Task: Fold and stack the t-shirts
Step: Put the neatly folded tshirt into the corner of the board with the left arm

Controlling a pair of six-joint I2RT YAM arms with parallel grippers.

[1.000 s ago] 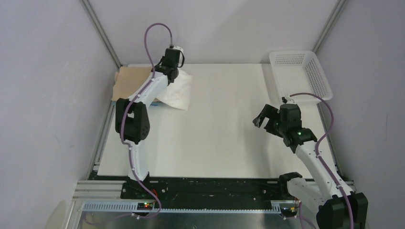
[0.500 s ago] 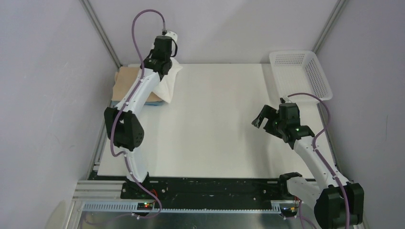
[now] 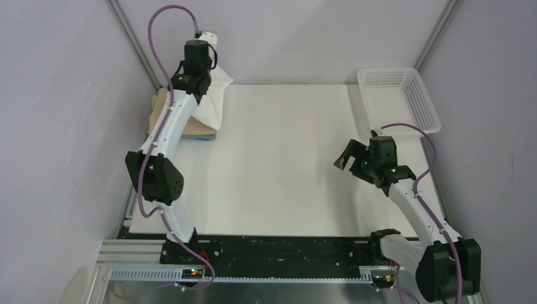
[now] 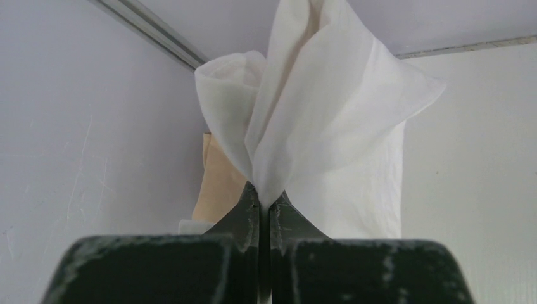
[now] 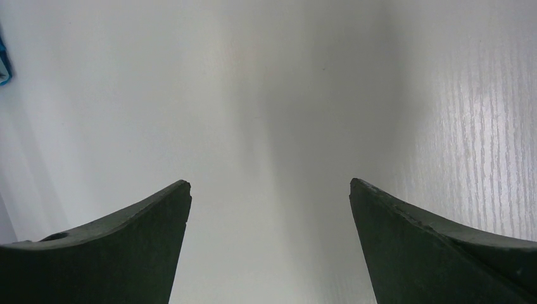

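White t-shirt (image 4: pixel 329 114) between closed left jaws, tan t-shirt (image 4: pixel 218 183) half-hidden behind.

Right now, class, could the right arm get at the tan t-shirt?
Probably not: the tan t-shirt lies at the far left edge, far from the open right gripper, and the left gripper holds the white t-shirt over it.

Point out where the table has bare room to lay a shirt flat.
The table's middle is bare, from the tan t-shirt across to the open right fingers and the basket. The far-left corner is crowded: the left fingers hold the white t-shirt there.
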